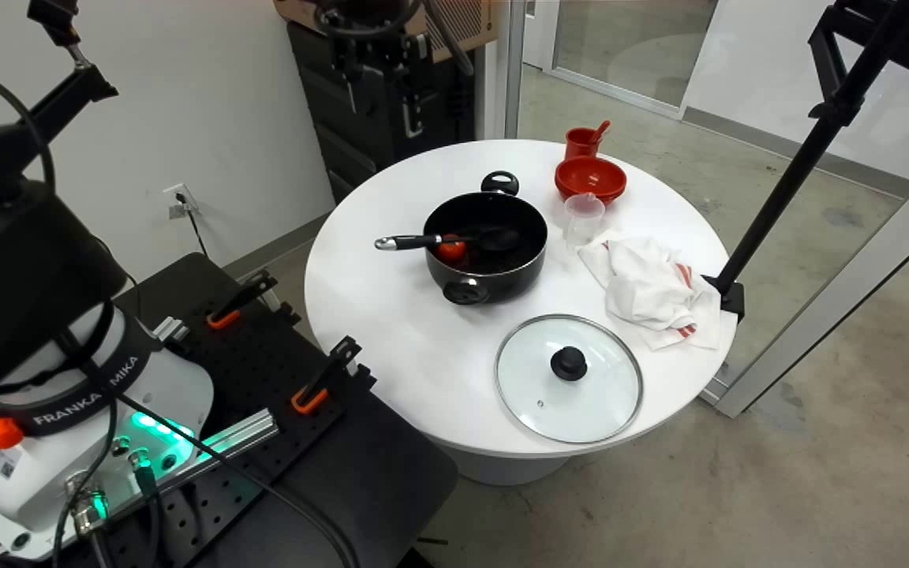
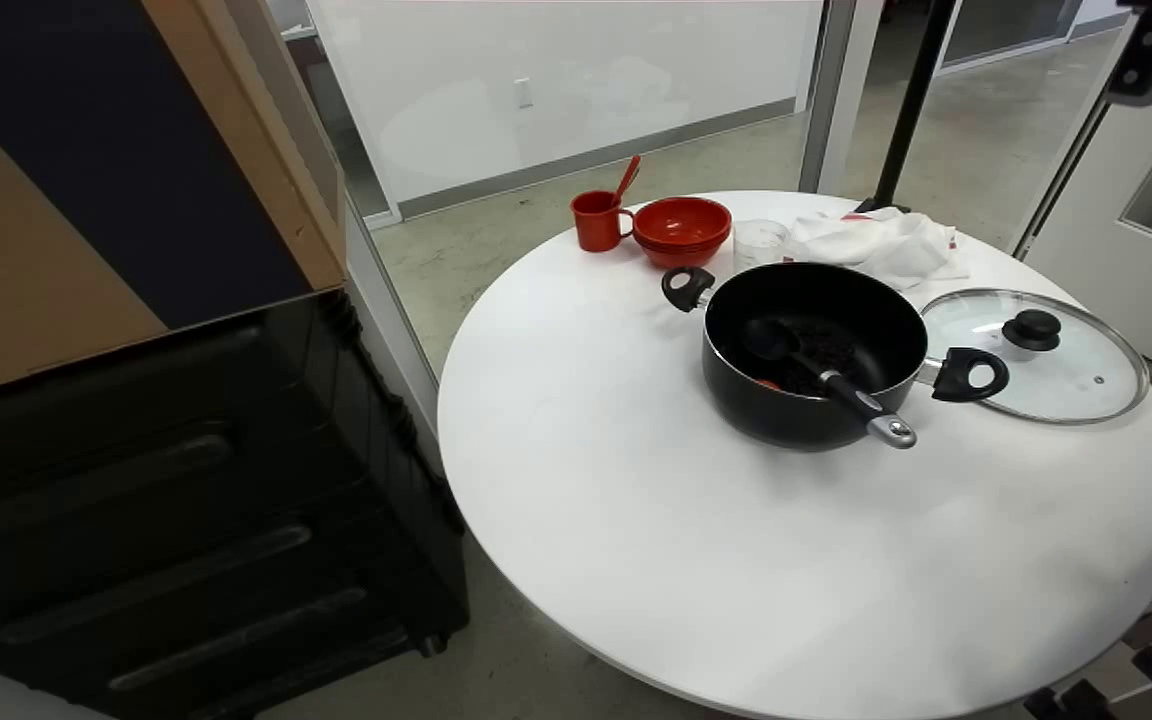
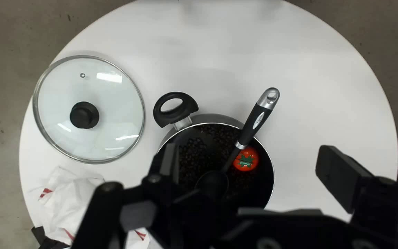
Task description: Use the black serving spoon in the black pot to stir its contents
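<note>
Pot [image 1: 514, 284] on white table [image 1: 391, 339] (concrete floor [image 1: 833, 473]).

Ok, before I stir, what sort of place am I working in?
Likely a lab or office room rather than a home kitchen, though I can't be sure: a robot base stands beside the round table, a large glass panel shows beyond it, and the floor looks like bare concrete.
</note>
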Controlling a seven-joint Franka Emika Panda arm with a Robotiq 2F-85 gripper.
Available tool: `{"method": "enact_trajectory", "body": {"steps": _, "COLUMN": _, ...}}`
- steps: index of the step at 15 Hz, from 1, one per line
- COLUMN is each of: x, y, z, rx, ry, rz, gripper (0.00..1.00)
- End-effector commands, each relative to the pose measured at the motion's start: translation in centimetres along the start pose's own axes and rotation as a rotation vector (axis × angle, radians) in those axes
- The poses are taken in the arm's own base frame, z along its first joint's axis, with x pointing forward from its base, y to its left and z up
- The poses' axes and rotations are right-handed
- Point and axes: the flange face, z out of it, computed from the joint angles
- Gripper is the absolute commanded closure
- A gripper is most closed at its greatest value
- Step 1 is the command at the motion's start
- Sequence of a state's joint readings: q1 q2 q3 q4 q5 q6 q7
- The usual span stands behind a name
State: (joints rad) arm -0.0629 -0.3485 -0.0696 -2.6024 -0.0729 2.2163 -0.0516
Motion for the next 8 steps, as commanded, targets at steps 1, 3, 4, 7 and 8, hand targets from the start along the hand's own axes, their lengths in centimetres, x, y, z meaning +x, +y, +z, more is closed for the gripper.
{"method": "enact_trajectory", "body": {"steps": 1, "x": -0.3, "y": -1.0, "z": 3.6, "rx": -0.019, "ry": -0.009, "rz": -0.01, "gripper": 0.0}}
{"method": "enact_trajectory", "body": {"steps": 3, "x": -0.7, "y": -1.6, "z": 5.4, "rx": -0.026, "ry": -0.019, "rz": -0.028, "gripper": 0.0}}
{"method": "enact_trajectory", "body": {"steps": 4, "x": -0.9, "y": -2.1, "z": 6.0, "rx": -0.028, "ry": -0.023, "rz": -0.037, "gripper": 0.0}}
{"method": "enact_trajectory", "body": {"steps": 7, "x": -1.9, "y": -4.0, "z": 7.8, "rx": -0.031, "ry": -0.027, "rz": -0.081, "gripper": 0.0}}
{"method": "enact_trajectory", "body": {"steps": 8, "x": -2.2, "y": -4.7, "z": 8.3, "rx": -0.027, "ry": -0.032, "rz": -0.099, "gripper": 0.0}}
